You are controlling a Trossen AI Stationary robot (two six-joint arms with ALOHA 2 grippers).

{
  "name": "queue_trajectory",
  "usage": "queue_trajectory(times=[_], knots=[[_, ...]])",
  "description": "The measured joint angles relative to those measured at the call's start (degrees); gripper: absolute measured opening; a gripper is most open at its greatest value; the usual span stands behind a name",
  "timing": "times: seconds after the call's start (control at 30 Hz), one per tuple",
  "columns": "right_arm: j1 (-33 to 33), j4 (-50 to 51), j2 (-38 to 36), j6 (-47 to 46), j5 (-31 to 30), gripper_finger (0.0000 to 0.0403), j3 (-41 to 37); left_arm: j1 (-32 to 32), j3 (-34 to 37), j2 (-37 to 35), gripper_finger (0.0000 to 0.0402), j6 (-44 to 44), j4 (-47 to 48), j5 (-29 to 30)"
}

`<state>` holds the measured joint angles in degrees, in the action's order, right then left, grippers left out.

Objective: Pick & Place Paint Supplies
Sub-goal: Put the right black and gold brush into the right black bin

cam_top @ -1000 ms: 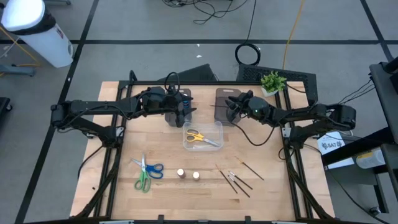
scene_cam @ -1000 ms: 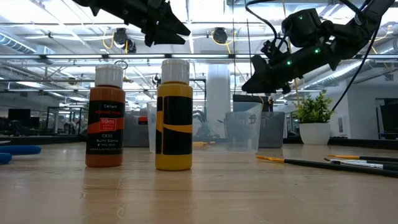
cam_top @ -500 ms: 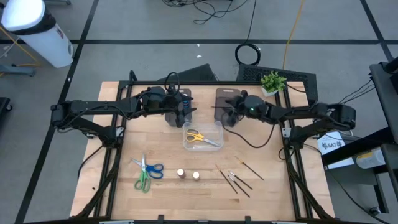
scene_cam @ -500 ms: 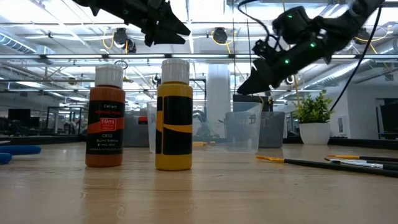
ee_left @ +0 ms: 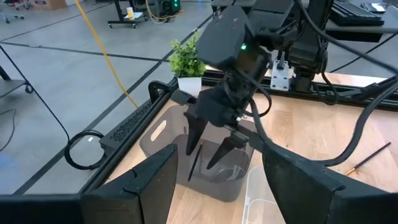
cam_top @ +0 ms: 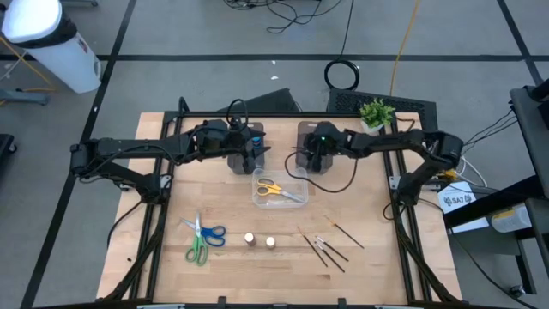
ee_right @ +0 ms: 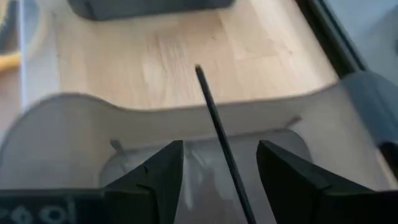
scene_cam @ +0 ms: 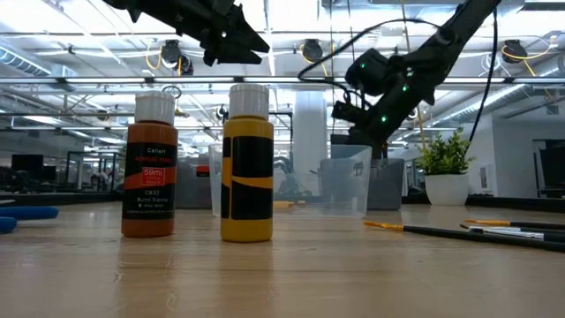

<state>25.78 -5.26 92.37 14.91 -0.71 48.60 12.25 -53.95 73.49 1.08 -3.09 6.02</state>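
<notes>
Over grey tray (ee_left: 163, 134) | right gripper (ee_left: 210, 148) jaws spread, brush (ee_left: 194, 163) loose between | left gripper (cam_top: 256, 154) jaws spread, empty

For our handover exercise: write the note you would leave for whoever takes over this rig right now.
Right gripper: fingers open over the right grey tray, a brush standing loose between them.
Left gripper: open, waiting above the left tray.
Done: yellow scissors in the clear box.
Left: blue and green scissors, two paint bottles, remaining brushes on the table.
</notes>
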Motion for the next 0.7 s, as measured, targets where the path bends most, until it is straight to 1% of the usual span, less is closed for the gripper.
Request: queue_trajectory(times=[0.23,0.33,0.43,0.7], knots=[[1.0,0.8,2.3,2.4,-0.6,0.0171,-0.1,0.0,0.0,0.0,0.0244,0.0,0.3,0.0],[0.9,0.8,2.3,3.8,-0.9,0.0157,0.0,0.0,0.0,0.0,0.0244,-0.1,0.3,0.0],[0.9,0.9,2.3,3.3,-0.9,0.0141,0.0,0.0,0.0,0.0,0.0244,-0.1,0.3,0.0],[0.0,0.8,-0.3,2.3,-1.0,0.0116,-0.1,0.0,0.0,0.0,0.0244,-0.2,0.4,0.0]])
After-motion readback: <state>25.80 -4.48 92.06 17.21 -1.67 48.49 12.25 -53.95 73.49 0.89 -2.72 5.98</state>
